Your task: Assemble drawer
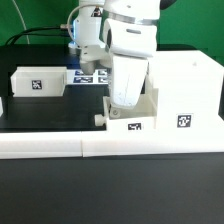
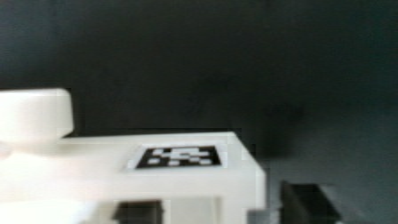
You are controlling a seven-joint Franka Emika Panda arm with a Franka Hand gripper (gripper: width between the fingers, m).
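A small white open-top tray [image 1: 128,120] with a square tag stands just left of the tall white casing [image 1: 180,92], touching the low white wall. My gripper [image 1: 125,102] reaches down into it from above. In the wrist view the tray [image 2: 125,165] fills the lower part, with its tag and a rounded white knob [image 2: 32,112]. My gripper [image 2: 226,208] has one dark finger [image 2: 143,212] inside the tray and the other outside it, opening around the tray's side wall. The second tray [image 1: 38,82] lies apart on the exterior view's left.
The marker board [image 1: 88,76] lies flat at the back behind the arm. The long low white L-shaped wall [image 1: 60,146] runs across the table. Black tabletop [image 1: 50,110] lies between the left tray and the one being let go.
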